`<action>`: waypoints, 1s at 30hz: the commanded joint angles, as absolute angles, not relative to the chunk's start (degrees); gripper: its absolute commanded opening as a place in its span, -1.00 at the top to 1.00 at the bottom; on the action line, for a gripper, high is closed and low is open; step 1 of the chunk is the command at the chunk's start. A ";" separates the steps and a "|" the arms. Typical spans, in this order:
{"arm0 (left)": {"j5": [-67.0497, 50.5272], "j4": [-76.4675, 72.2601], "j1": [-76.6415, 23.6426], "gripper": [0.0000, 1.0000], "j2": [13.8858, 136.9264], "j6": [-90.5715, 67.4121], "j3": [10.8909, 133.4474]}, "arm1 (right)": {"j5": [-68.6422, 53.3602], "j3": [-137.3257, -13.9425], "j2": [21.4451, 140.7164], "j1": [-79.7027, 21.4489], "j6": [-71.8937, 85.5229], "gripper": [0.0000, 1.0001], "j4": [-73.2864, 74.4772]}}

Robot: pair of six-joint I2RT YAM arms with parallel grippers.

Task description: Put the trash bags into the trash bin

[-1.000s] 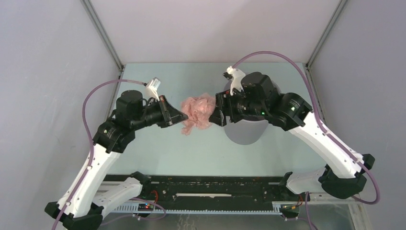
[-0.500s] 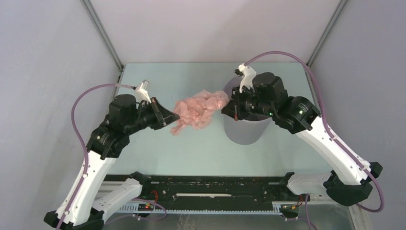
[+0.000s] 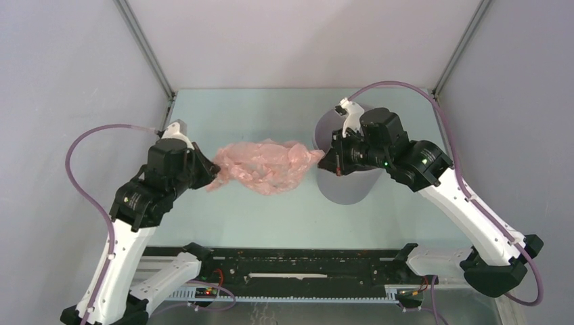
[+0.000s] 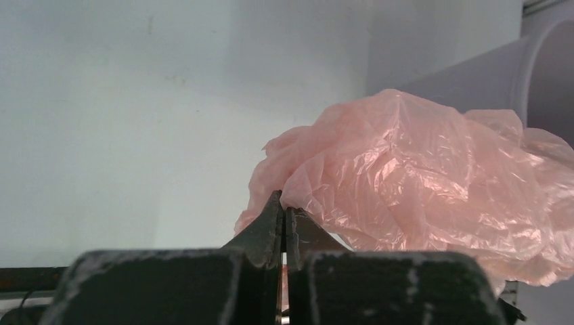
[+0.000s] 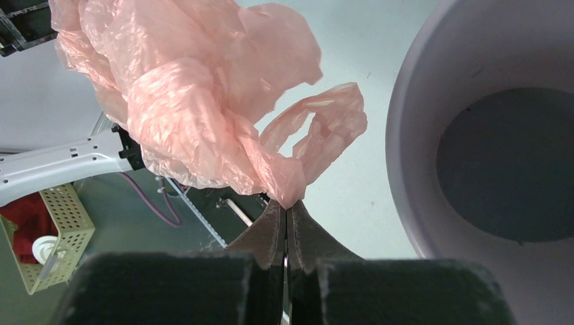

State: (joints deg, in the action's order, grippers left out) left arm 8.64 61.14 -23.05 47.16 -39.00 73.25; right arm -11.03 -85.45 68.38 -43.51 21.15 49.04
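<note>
- Pale-pink plastic film, the trash bag (image 3: 264, 166): is hanging stretched in the air across the centre of the overhead frame, above the tabletop (image 3: 257, 115). It is wrinkled and translucent, with one end at each tool, and is not yet in the bin.
- Left tool (image 4: 284, 218): is pinching the bag's left end, with its jaws pressed together on a fold of film, as the left wrist view is showing. It is sitting left of centre in the overhead frame.
- Right tool (image 5: 288, 206): is gripping the bag's right end, with its jaws closed on a twisted bit of film just below a loop in the plastic. It is sitting at the left rim of the bin in the overhead frame.
- Grey plastic trash bin (image 3: 345, 193): is standing upright, right of centre in the overhead frame, partly under the right arm. Its open mouth is filling the right side of the right wrist view.
- Step in hand, as judged: the left tool is stretching the bag out leftward while the right tool holds its end at the bin rim, and the insertion is not yet done.
- Next move, as judged: is calling for the right tool to bring its end over the opening and lower it. The left tool would be opening first, to take a new hold, while the right tool keeps its grip. Soft film is likely to drape over the rim if let go early.
</note>
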 commanded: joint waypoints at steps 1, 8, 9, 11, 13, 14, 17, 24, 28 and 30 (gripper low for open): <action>14.54 64.82 -22.32 1.00 46.95 -36.65 75.82 | -10.01 -85.86 65.35 -42.74 19.61 1.00 50.15; 15.26 68.70 -22.32 0.99 46.27 -39.55 72.89 | -10.74 -88.09 66.93 -43.52 17.85 1.00 50.87; 15.81 69.54 -22.26 0.99 46.02 -40.31 72.25 | -10.66 -88.60 67.23 -43.84 17.45 1.00 51.00; 16.45 71.76 -22.19 0.99 45.73 -41.80 71.56 | -10.08 -89.95 68.04 -44.27 16.65 1.00 51.67; 15.88 72.85 -22.15 1.00 45.41 -42.03 70.64 | -9.09 -91.47 68.89 -44.23 15.96 1.00 52.66; 15.57 73.00 -22.07 1.00 45.48 -41.48 70.20 | -8.30 -91.79 69.05 -44.15 15.65 1.00 52.54; 15.49 74.40 -21.45 1.00 47.06 -39.87 70.01 | -6.40 -92.07 69.29 -42.89 15.70 1.00 51.68; 13.40 73.16 -21.18 0.99 48.58 -40.71 66.77 | -7.74 -94.36 69.75 -39.44 17.22 1.00 52.24; 4.10 63.67 -21.18 0.82 44.74 -41.93 61.30 | -11.59 -95.11 70.70 -39.30 16.97 1.00 51.58; -0.92 58.73 -21.18 0.41 43.66 -40.37 60.08 | -13.92 -96.13 72.08 -39.90 17.05 1.00 51.61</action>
State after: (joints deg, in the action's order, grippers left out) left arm 7.25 67.29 -21.82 46.83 -41.15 62.98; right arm -10.52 -92.20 70.72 -39.92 17.47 52.60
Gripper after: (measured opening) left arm 0.149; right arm 0.007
